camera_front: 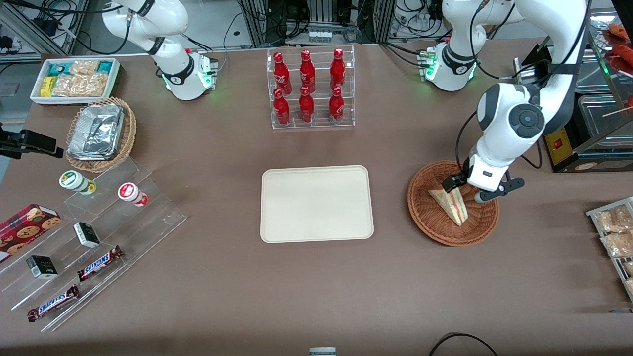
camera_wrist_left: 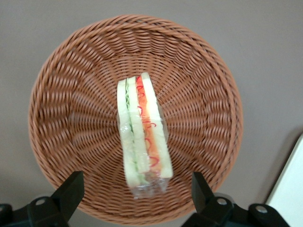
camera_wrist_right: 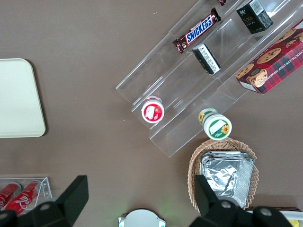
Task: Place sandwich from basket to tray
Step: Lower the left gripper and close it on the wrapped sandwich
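Item 1. Claw (camera_front: 467, 190): set above the basket (camera_front: 425, 217), over the middle of the bowl. Fingers (camera_wrist_left: 71, 189) are spread wide, nothing held. In the left wrist view one finger is seen on each side of the sandwich, both clear of it. The wide spread is judged to suit a descent that straddles the wedge across its thickness.

Item 2. Sandwich (camera_front: 452, 202): lodged directly under the claw, in the middle of the basket, stood on one bread edge so the filling layers face up toward the wrist camera (camera_wrist_left: 142, 130). It is wrapped in clear film. Green filling runs along one slice, red-orange along the other. This pose is judged to leave the flat bread faces open to the fingers, so a squeeze would be taken by bread, not by filling.

Item 3. Basket (camera_wrist_left: 57, 94): round, reddish-brown wicker, resting on the desk (camera_front: 316, 296) below the claw. The sloped wall is judged to leave little room for the finger nearest the rim.

Item 4. Tray (camera_front: 316, 203): cream, flat, low rim, nothing on it. It is placed well apart from the claw, toward the parked arm's end of the desk, with bare desk between it and the basket. One corner is caught in the left wrist view (camera_wrist_left: 289, 189).

Item 5. Stage, as judged: grasp not yet made; lowering, closing, lifting and carrying to the tray remain.
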